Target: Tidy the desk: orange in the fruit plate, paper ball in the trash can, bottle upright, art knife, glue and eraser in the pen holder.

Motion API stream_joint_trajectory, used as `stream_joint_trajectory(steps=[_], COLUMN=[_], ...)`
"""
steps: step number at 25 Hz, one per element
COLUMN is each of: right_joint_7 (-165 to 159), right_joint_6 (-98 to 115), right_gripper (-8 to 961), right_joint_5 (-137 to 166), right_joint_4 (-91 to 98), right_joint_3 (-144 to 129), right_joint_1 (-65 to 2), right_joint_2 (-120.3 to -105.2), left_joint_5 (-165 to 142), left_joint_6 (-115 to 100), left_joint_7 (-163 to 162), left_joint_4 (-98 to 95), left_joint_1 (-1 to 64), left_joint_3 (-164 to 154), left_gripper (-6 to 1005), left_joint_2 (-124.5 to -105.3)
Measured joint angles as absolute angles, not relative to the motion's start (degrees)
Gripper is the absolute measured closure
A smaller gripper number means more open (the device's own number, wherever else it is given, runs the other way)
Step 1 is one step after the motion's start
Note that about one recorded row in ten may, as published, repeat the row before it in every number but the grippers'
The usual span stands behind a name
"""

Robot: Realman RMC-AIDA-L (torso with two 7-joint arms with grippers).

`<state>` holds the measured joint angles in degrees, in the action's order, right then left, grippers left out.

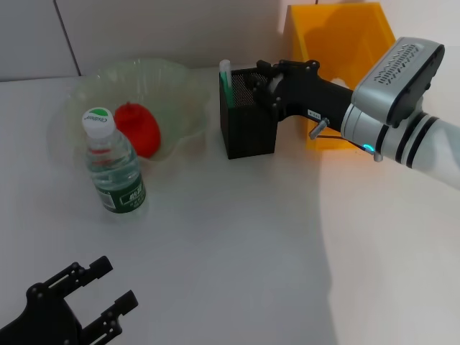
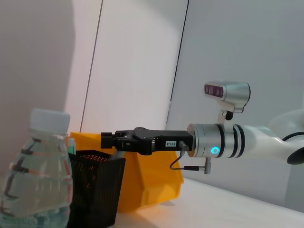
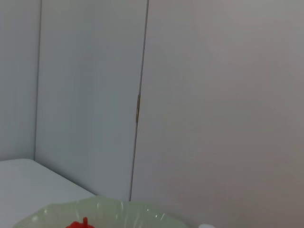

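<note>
At the upper centre of the head view the right gripper (image 1: pixel 257 80) reaches in from the right over the open top of the black mesh pen holder (image 1: pixel 248 129); I cannot tell how its fingers stand. The orange (image 1: pixel 137 128) lies in the pale-green fruit plate (image 1: pixel 180 86) at upper left, with the bottle (image 1: pixel 113 162) upright just in front of the plate. The orange-yellow trash can (image 1: pixel 343 36) stands behind the right arm, and the left gripper (image 1: pixel 108 287) hovers spread at lower left.

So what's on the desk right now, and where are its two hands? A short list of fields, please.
orange: in the fruit plate
bottle: upright, in front of the plate
pen holder: mid-desk, something green-and-white inside
trash can: back right
right hand: over the pen holder
left hand: near front edge, open, empty
</note>
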<state>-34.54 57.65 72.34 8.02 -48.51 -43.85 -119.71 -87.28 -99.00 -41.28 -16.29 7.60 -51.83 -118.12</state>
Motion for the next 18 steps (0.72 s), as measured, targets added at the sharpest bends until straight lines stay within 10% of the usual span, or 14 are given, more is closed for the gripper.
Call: stream_joint_trajectory(steps=[13, 18], right_joint_7=[-55.8, -71.1], right_joint_6=[66.0, 77.2], right_gripper=[305, 216], right_joint_5=[76.6, 93.1], right_joint_4=[26.7, 41.1], right_joint_3=[-59.2, -60.0], right_joint_1=[-34.7, -30.6], right_joint_2=[-118.93, -115.79], left_joint_5=[-91.1, -93.5], left_joint_6=[-99.5, -100.1], left_joint_7=[-46.9, -50.9], left_joint_4=[-21.4, -24.9], left_joint_1=[7.7, 7.8], left_joint_3=[-52.2, -52.2], left_gripper=[367, 367], left_joint_2=[-118.18, -118.14])
